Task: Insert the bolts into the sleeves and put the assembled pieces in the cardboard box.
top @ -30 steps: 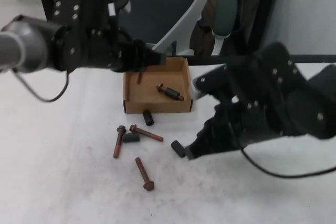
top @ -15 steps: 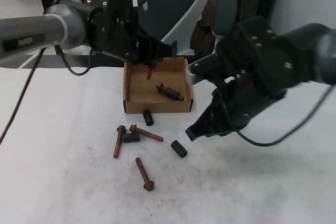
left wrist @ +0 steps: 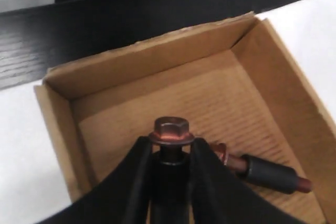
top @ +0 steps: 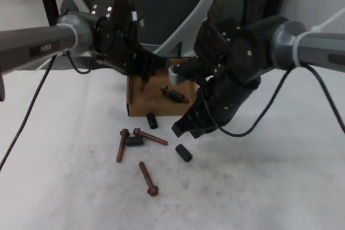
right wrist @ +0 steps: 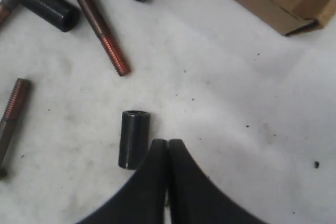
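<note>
Left fingers [left wrist: 137, 182] clamp a bolt [left wrist: 171, 131] over the cardboard box [left wrist: 58, 114]; right fingers [right wrist: 155, 174], together, beside a hard, probably slick sleeve [right wrist: 134, 139]: grip mid-barrel

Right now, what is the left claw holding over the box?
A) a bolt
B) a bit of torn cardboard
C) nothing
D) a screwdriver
A: the left claw is shut on a bolt, whose coppery head pokes out between the fingers, over the cardboard box.
</note>
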Robot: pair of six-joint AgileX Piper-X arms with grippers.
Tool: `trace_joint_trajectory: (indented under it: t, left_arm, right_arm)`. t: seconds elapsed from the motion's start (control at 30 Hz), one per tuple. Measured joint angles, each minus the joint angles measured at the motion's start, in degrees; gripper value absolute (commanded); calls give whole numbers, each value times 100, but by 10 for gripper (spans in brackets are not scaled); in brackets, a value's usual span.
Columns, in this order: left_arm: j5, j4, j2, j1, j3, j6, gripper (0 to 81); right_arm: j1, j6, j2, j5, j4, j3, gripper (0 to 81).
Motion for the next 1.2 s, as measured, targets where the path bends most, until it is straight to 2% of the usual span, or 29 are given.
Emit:
trace_joint_trajectory:
  t: [0.13,0.23,0.33,0.9,1.03,1.2]
  left_arm:
    - [0,86,115,35,2,6,8]
    - [0,86,111,35,2,6,8]
    - [0,71,111,35,-7,6,8]
    - [46,117,111,35,-7,149,12]
    - [75,205,111,35,-7,263,148]
    - [263,203,111,65,-7,294,405]
  right_arm:
    - [0,-23,192,-32,110,-160,127]
    - [0,-23,346,-49,216,-244,302]
    - [0,-23,452,-195,376,-309,431]
    - [233,-23,564,-332,395,-349,419]
    - [233,-23,779,-332,378,-394,419]
    - [233,-23,816,-295,378,-439,397]
